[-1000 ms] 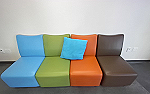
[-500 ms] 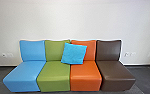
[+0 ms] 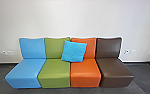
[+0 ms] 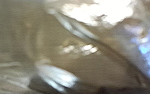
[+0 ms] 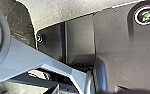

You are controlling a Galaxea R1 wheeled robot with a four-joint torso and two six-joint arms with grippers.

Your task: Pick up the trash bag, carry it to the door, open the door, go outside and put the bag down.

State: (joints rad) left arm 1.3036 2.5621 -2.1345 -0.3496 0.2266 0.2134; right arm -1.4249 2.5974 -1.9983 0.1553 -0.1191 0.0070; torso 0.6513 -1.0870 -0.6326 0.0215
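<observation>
Head view: blue throw pillow (image 3: 74,51) tilted at green seat's (image 3: 54,72) and orange seat's (image 3: 85,72) back edges
Rigid dark grey panels — right wrist view
Both claws: honestly can't tell

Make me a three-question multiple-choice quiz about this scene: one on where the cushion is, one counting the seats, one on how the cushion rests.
1. Where is the blue cushion?
A on the floor
B where the green seat and orange seat meet
C at the picture's left end

2. How many seats stand side by side?
A four
B two
C six

3. How does the cushion rest?
A lying flat
B folded in half
C propped against the backs

1 B: it overlaps both seats' backs.
2 A: light blue, green, orange, brown.
3 C: its broad face shows, slightly tilted.
</observation>
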